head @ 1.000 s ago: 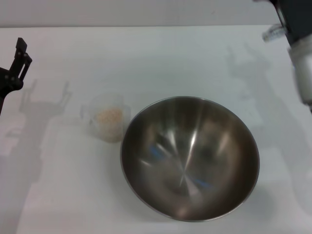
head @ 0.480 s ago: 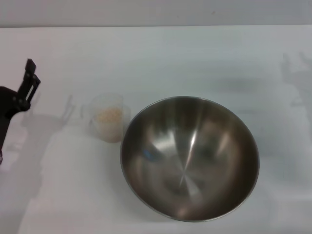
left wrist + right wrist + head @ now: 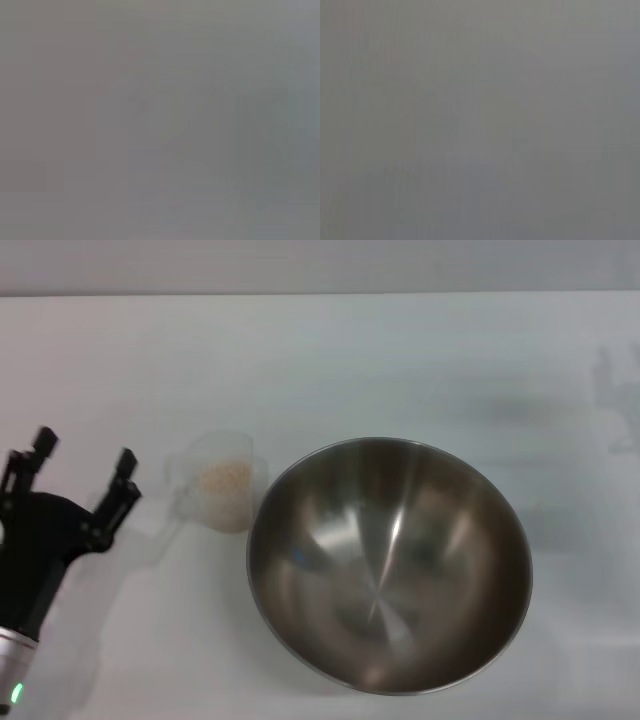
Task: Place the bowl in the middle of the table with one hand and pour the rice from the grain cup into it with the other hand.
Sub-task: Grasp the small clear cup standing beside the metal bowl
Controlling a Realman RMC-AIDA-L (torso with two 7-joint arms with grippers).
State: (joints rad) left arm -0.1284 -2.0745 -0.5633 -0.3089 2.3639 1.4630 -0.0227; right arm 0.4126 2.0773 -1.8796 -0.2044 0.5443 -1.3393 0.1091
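The large steel bowl [image 3: 389, 565] sits on the white table [image 3: 330, 360], a little right of the middle and near the front edge; it is empty inside. The translucent grain cup [image 3: 220, 483] stands upright just left of the bowl, with pale rice [image 3: 224, 478] in it. My left gripper [image 3: 83, 470] is open, its two black fingers spread, low over the table to the left of the cup and apart from it. My right gripper is out of view. Both wrist views show only flat grey.
The back half of the table is bare white surface. Faint shadows lie at the far right of the table [image 3: 615, 390].
My left gripper has come in from the left edge toward the cup and turned, so both fingers now show spread. My right arm has left the top right corner of the view.
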